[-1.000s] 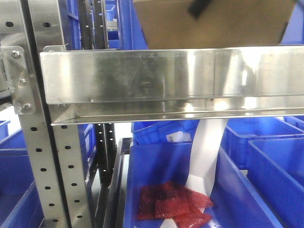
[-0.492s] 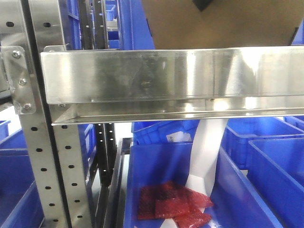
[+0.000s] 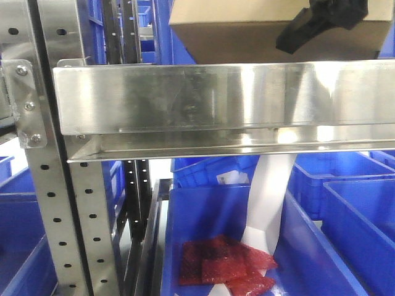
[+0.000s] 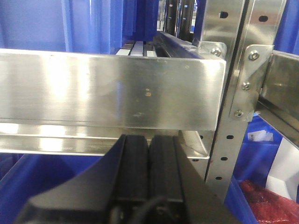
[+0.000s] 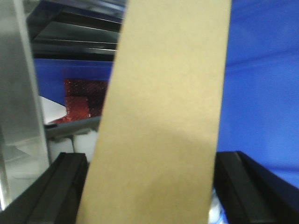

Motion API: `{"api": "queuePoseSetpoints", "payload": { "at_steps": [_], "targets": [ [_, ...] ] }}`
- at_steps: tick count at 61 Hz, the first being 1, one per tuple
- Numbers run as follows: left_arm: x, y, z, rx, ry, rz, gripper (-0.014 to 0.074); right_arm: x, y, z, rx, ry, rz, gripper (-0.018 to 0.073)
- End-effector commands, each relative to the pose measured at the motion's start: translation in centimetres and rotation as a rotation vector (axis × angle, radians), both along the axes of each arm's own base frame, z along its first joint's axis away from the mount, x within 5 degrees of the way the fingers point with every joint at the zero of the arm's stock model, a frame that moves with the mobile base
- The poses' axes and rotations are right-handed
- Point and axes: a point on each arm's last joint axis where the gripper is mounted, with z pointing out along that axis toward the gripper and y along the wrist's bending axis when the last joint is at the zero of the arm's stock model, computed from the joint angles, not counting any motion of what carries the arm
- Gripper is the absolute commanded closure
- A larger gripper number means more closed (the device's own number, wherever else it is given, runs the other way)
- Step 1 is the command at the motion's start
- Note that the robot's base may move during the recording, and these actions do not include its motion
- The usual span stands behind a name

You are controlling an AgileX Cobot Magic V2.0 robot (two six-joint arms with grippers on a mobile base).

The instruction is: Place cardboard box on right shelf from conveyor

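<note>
The tan cardboard box hangs at the top of the front view, its lower edge just behind the shiny front rail of the right shelf. My right gripper shows as a dark shape on the box's right part. In the right wrist view the cardboard box fills the middle, and my right gripper is shut on it, one black finger against each side. My left gripper is shut with nothing in it, just below a steel rail. The conveyor is out of view.
A perforated grey upright stands at the shelf's left end. Blue plastic bins sit below and behind the shelf. One bin holds red bubble-wrap packets and a white paper strip.
The box has come down and to the left, so its top left corner now shows above the rail. The dark gripper has come further into view on its right part.
</note>
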Motion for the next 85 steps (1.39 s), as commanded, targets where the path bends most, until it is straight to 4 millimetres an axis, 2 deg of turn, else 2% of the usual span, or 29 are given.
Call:
{"api": "queuePoseSetpoints", "payload": {
  "at_steps": [1,10,18,29,36,42,51,62,73,85],
  "targets": [
    [-0.1,0.1,0.5,-0.005,-0.090,0.009,0.0713,-0.5,0.5,2.4,0.018,-0.125,0.035,-0.0064],
    [-0.1,0.1,0.5,-0.005,-0.090,0.009,0.0713,-1.5,1.4,2.9,0.052,-0.122,0.069,-0.0064],
    [-0.1,0.1,0.5,-0.005,-0.090,0.009,0.0712,-2.6,2.1,3.7,0.148,-0.097,0.081,-0.0064],
    [-0.1,0.1,0.5,-0.005,-0.090,0.009,0.0713,-4.2,2.7,5.2,0.354,-0.029,0.051,-0.0064],
    [-0.1,0.1,0.5,-0.005,-0.090,0.009,0.0712,-5.4,2.4,5.8,0.550,0.047,-0.063,-0.0055],
    [-0.1,0.1,0.5,-0.005,-0.090,0.009,0.0713,-6.7,1.4,5.8,0.717,0.092,-0.181,0.0010],
    [-0.1,0.1,0.5,-0.005,-0.090,0.009,0.0713,-9.6,-0.9,5.5,0.962,0.136,-0.317,0.0218],
    [-0.1,0.1,0.5,-0.005,-0.090,0.009,0.0713,-13.6,-3.7,5.4,1.139,0.097,-0.342,0.0500],
    [-0.1,0.1,0.5,-0.005,-0.090,0.009,0.0712,-16.7,-5.7,4.8,1.246,0.079,-0.337,0.0494],
    [-0.1,0.1,0.5,-0.005,-0.090,0.009,0.0712,-17.7,-6.3,4.2,1.247,0.075,-0.333,0.0494]
  ]
}}
